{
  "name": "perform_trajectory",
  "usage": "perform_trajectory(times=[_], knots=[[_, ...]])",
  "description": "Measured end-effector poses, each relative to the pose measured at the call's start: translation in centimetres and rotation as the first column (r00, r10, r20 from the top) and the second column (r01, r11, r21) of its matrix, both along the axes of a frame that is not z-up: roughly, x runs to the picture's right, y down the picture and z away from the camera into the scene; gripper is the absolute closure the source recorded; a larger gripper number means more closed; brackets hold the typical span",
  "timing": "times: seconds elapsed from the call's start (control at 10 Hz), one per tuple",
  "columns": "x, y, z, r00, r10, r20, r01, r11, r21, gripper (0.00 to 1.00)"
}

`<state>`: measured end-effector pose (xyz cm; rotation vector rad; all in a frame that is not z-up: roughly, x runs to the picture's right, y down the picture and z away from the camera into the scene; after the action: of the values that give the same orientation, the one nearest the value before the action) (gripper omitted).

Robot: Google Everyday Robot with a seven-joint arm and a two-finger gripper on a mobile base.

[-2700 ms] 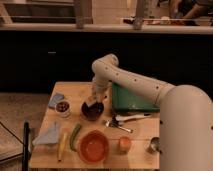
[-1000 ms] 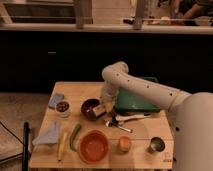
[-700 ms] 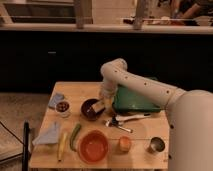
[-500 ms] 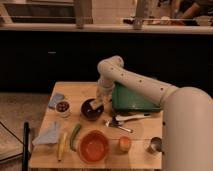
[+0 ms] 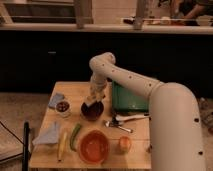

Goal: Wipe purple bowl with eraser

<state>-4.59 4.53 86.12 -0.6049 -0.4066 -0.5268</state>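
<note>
So the purple bowl sits around the middle of the wooden worktop, and the inside is too dark to make anything out. The gripper is right over its back rim, jaws closed on the eraser, a little pale block held down at the bowl's edge. I can't say whether it's actually touching the inside.

Other containers: a small white bowl with something dark in it just left of the purple one, a bigger orange bowl near the front edge showing only its orange-red inside, and a green tray to the right, partly behind the arm.

Some metal utensils lie just right of the purple bowl. A grey-blue cloth is front-left, with a yellow banana-looking thing and a green vegetable beside it. There's a small orange item right of the orange bowl.

The arm comes in from the right foreground, rises to a high bend, then drops steeply onto the bowl.
</note>
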Motion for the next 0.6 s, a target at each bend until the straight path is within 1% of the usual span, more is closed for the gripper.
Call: perform_trajectory(times=[0.2,0.4,0.6], knots=[[-1.7,0.5,-0.4,0.999,-0.026,0.044,0.026,0.9996,-0.006,1.00],[-3.2,1.3,-1.0,0.995,-0.049,0.088,0.051,0.9986,-0.013,1.00],[-4.8,3.0,-2.0,0.986,-0.083,0.143,0.088,0.9957,-0.030,1.00]])
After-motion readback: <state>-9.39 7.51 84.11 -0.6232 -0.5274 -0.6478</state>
